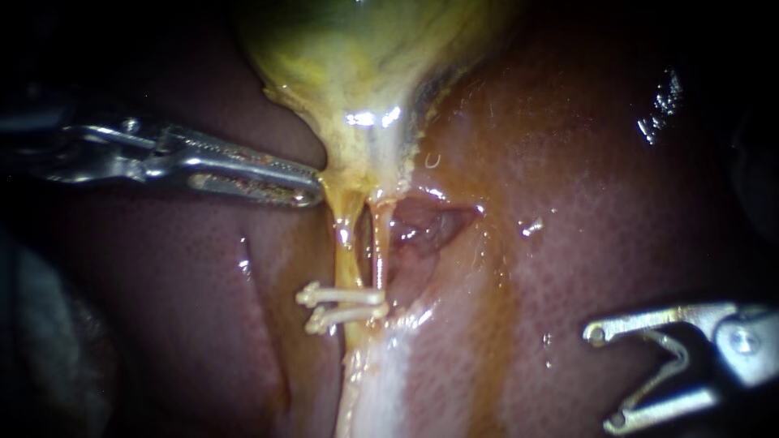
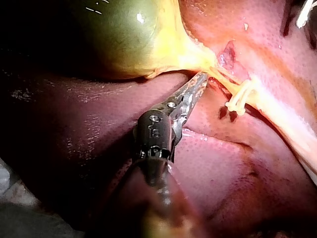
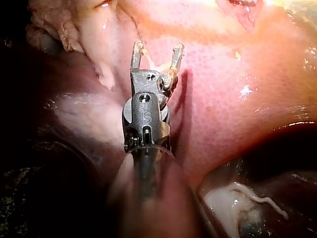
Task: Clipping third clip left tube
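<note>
The yellow-green gallbladder [image 1: 365,65] narrows into two thin tubes, the left tube [image 1: 347,251] and the right tube [image 1: 380,251]. Two pale clips [image 1: 341,307] sit across the left tube low down, one just under the other; in the left wrist view the clips [image 2: 237,101] lie ahead of my left instrument. My left instrument [image 1: 312,193] reaches in from the left, its jaws shut on the edge of the gallbladder's neck [image 2: 198,82]. My right instrument [image 1: 607,377] is at the lower right over the liver, well away from the tubes, jaws open. A pale strip [image 3: 154,62] shows between them.
Reddish-brown liver [image 1: 617,203] surrounds the tubes, with a raw opening [image 1: 430,223] just right of the right tube. Whitish tissue [image 1: 381,381] runs down below the clips. Pale fatty tissue [image 3: 237,203] lies beside my right instrument's shaft.
</note>
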Controlling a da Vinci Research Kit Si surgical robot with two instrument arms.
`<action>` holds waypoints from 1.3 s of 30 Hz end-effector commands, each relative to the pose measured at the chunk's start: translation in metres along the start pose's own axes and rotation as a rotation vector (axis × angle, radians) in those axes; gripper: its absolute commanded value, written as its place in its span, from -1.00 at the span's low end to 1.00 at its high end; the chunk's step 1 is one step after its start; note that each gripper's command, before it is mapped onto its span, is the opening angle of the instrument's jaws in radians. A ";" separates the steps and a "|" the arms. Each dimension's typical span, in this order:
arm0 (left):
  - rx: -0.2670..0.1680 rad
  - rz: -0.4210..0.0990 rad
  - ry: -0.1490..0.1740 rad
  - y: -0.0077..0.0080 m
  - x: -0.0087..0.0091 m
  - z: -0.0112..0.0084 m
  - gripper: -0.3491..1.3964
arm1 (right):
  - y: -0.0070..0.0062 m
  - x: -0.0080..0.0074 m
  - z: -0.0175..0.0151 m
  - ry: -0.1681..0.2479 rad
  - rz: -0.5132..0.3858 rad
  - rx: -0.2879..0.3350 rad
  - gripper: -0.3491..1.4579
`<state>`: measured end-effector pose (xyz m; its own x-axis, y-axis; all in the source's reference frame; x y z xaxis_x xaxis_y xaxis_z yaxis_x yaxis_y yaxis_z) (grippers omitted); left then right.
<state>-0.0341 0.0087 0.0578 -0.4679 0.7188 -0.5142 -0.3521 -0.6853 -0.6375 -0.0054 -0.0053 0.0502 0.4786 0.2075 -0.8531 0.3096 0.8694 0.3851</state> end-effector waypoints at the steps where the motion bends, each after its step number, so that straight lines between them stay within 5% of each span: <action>1: 0.000 0.001 0.000 0.0000 0.0001 -0.0003 -1.00 | 0.0000 0.0000 0.0000 0.000 0.000 0.000 -0.07; 11: 0.016 -0.011 0.008 -0.0002 0.0021 -0.0066 -1.00 | 0.0003 0.0000 0.0001 0.000 0.001 -0.001 -0.07; 17: 0.020 -0.013 0.014 0.0000 0.0022 -0.0071 -1.00 | 0.0012 0.0009 0.0009 0.015 0.039 -0.009 -0.07; 23: 0.020 -0.013 0.014 0.0000 0.0022 -0.0070 -1.00 | 0.0045 0.0041 0.0040 0.071 0.158 0.025 -0.07; 26: 0.020 -0.013 0.014 0.0000 0.0022 -0.0070 -1.00 | 0.0068 0.0059 0.0059 0.133 0.237 0.065 -0.07; 32: 0.021 -0.013 0.015 0.0001 0.0021 -0.0069 -1.00 | 0.0103 0.0085 0.0098 0.280 0.366 0.040 -0.07; 39: 0.022 -0.014 0.015 0.0001 0.0022 -0.0068 -1.00 | 0.0133 0.0094 0.0128 0.307 0.441 0.026 -0.07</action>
<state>-0.0297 0.0110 0.0527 -0.4505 0.7296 -0.5145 -0.3761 -0.6778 -0.6318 0.0142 0.0028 0.0523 0.3051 0.6812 -0.6654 0.1502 0.6556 0.7400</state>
